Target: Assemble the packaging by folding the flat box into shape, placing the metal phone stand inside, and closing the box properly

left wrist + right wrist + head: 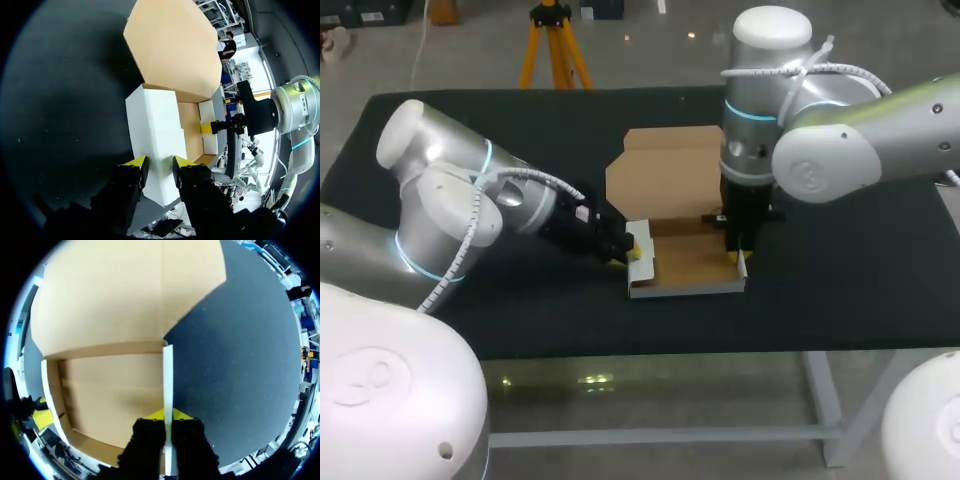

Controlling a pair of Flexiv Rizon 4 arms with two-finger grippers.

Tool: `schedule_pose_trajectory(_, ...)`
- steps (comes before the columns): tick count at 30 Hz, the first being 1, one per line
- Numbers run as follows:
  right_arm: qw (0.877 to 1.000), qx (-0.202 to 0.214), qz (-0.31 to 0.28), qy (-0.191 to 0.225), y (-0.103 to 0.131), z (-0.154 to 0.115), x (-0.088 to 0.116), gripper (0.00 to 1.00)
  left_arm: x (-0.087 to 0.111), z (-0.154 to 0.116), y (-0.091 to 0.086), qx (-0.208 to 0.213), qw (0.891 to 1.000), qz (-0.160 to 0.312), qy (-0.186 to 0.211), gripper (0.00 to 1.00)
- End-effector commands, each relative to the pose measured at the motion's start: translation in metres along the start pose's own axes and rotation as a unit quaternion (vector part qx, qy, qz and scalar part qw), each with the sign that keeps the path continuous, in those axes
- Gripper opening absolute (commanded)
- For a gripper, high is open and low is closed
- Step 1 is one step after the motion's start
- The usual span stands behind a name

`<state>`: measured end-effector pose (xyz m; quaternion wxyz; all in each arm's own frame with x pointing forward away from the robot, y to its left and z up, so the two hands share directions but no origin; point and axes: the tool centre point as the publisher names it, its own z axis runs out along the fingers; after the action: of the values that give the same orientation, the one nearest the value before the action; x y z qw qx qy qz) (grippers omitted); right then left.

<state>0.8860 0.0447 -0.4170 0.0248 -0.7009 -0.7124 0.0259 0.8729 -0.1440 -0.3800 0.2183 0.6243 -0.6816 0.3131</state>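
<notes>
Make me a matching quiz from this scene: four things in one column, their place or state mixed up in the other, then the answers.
1. left jaws
2. right jaws
3. lid flap
4. table

A. black, under the box
B. clamped on the right wall
C. folded open, brown
D. part open around the white left wall

Pairs: 1-D, 2-B, 3-C, 4-A.

This looks like a robotics lab, since two silver-grey robot arms with lit blue rings, the left arm (440, 220) and the right arm (850, 140), reach over a black-covered table (880, 290) on a plain metal frame.
</notes>
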Motion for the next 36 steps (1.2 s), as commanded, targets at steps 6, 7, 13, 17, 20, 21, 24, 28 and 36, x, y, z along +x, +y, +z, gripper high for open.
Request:
schedule_pose_trajectory(6,1.0,0.001,0.0,-0.001,0.0,-0.001,0.002,0.0,0.0,0.01,-0.007,-0.014,0.995,-0.004,-0.095,0.35)
schedule_pose_trajectory(7,1.0,0.001,0.0,-0.001,0.0,-0.001,0.002,0.0,-0.001,0.01,-0.007,-0.014,0.994,-0.004,-0.108,0.35)
schedule_pose_trajectory(13,1.0,0.001,0.0,-0.001,0.0,-0.001,0.002,0.0,-0.002,0.01,-0.007,-0.014,0.988,-0.009,-0.155,0.34)
schedule_pose_trajectory(17,1.0,0.001,0.0,-0.001,0.0,-0.001,0.002,0.0,-0.002,0.011,-0.007,-0.015,0.982,-0.01,-0.186,0.31)
schedule_pose_trajectory(20,1.0,0.001,0.0,-0.001,0.0,-0.001,0.002,0.0,-0.002,0.013,-0.007,-0.016,0.978,-0.012,-0.207,0.29)
schedule_pose_trajectory(21,1.0,0.001,0.0,-0.001,0.0,-0.001,0.002,0.0,-0.002,0.013,-0.008,-0.016,0.977,-0.012,-0.213,0.29)
schedule_pose_trajectory(24,1.0,0.001,0.0,-0.001,0.0,-0.001,0.002,0.0,-0.004,0.016,-0.008,-0.016,0.97,-0.014,-0.243,0.27)
schedule_pose_trajectory(28,1.0,0.001,0.0,-0.001,0.0,-0.001,0.002,0.0,-0.006,0.021,-0.009,-0.017,0.961,-0.013,-0.277,0.27)
schedule_pose_trajectory(36,1.0,0.001,0.0,-0.001,0.0,-0.001,0.002,0.0,-0.01,0.026,-0.012,-0.007,0.943,-0.005,-0.333,0.24)
